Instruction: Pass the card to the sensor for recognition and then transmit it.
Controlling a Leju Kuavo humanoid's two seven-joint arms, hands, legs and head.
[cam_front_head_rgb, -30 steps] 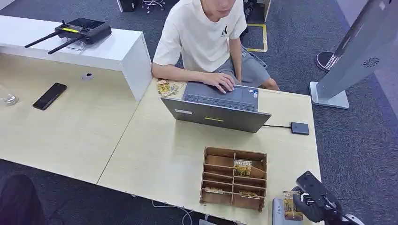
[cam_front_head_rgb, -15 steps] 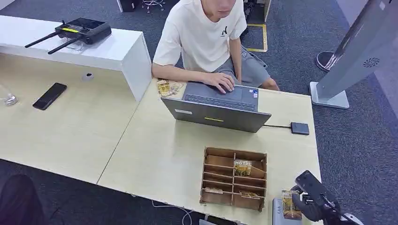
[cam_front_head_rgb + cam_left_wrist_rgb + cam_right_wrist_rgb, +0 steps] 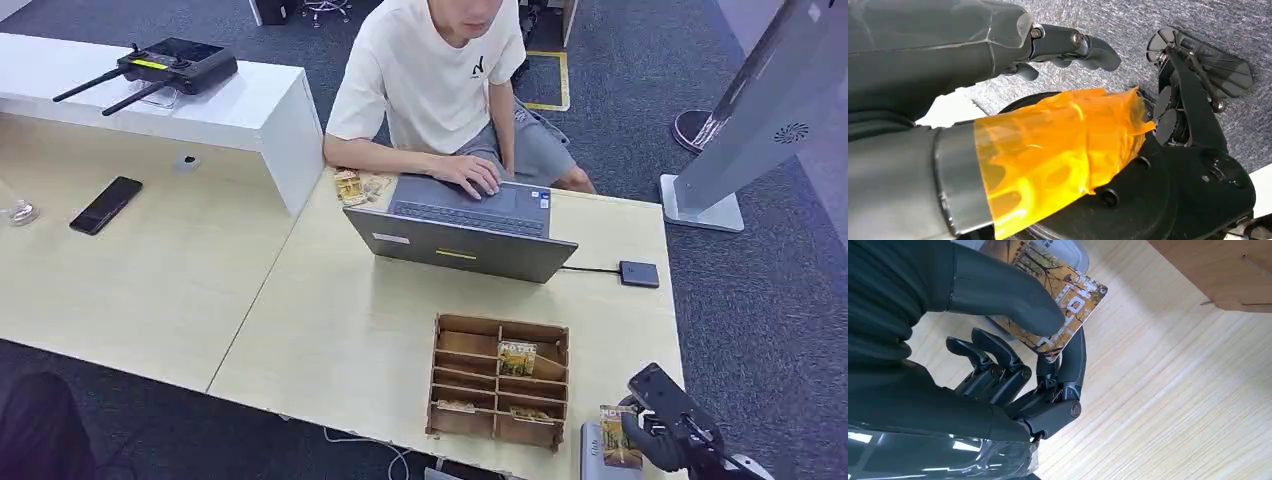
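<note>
Change: your right hand point(image 3: 668, 432) with the card point(image 3: 619, 449) has barely moved at the table's near right corner over the last second, and between half a second ago and now it hardly shifts.
Meaning: you judge the card is being presented to the grey sensor point(image 3: 596, 452) at that corner; recognition is the step in hand, and the handing-on is not yet done.
Right hand: you see it pinching the card point(image 3: 1048, 295) between thumb and dark fingers point(image 3: 1068, 365), with the card lying just over the grey sensor point(image 3: 1068, 252); whether they touch, you cannot tell.
Left hand: your left hand point(image 3: 998, 75) hangs off the table over grey carpet, grasping nothing, fingers loosely curled but apart.
Room: grey carpet; a white kiosk stand point(image 3: 745, 130) beyond the table's far right corner.
Table: pale wood table point(image 3: 330, 330), joined on its left to a second one.
Person: seated at the far edge, one hand on a laptop point(image 3: 465, 230).
Rack: wooden slotted rack point(image 3: 497, 378) at the near edge, just left of the sensor, more cards in its slots.
Small items: black box point(image 3: 639, 273) on a cable at the right edge; loose cards point(image 3: 355, 186) at the far left corner.
Neighbouring table: remote controller point(image 3: 160, 68) on its white shelf; phone point(image 3: 106, 204).
</note>
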